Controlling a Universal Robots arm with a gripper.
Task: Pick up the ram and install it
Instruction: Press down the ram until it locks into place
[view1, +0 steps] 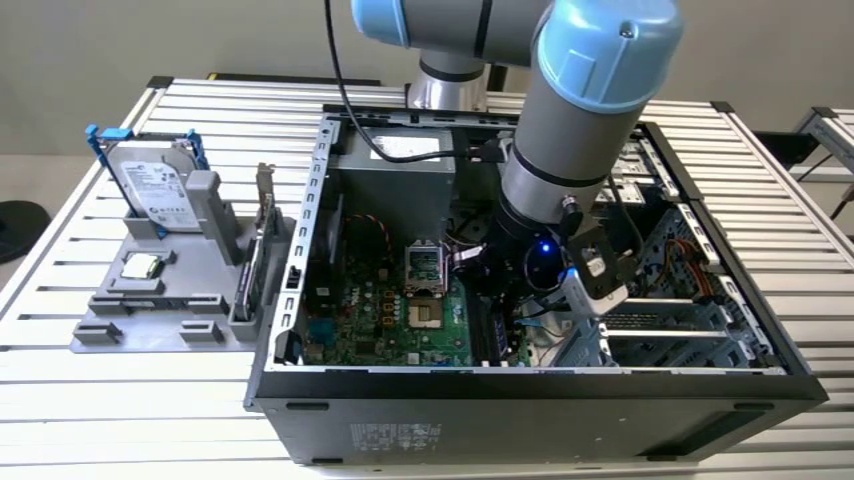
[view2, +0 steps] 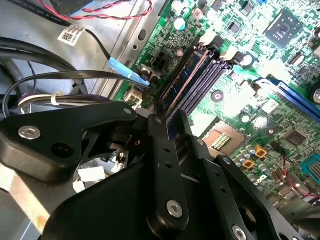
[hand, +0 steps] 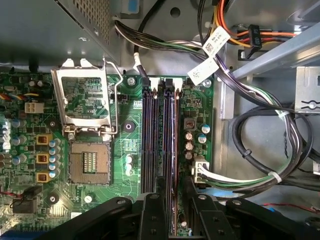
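Dark and narrow, the ram (hand: 169, 140) stands on edge in one of the long black memory slots (hand: 148, 140) of the green motherboard (view1: 387, 320), inside the opened computer case (view1: 534, 385). In the second wrist view the ram (view2: 182, 77) runs along the slot row away from the camera, its long face bluish and dark.

The black gripper (hand: 170, 200) sits directly over the near end of the ram, straddling it. In the second wrist view the gripper (view2: 162, 120) meets the stick's end at the slot. It is open, not clasping the ram.

Beside the slots lies the processor socket (hand: 90, 160), its silver load plate (hand: 82, 95) swung up and open. On the slots' other side, bundled cables (hand: 260, 150) loop across the case's metal floor, some carrying white tags.

In the exterior view the grey-and-blue arm (view1: 574, 130) reaches down into the case from above, its gripper (view1: 507, 270) low over the motherboard.

Outside the case, toward the exterior view's left, a grey holder (view1: 147, 310) rests on the slatted metal table (view1: 80, 400). It carries a silver hard drive (view1: 154, 185) with blue brackets, propped upright. A small square processor chip (view1: 140, 266) lies flat just in front of the drive.
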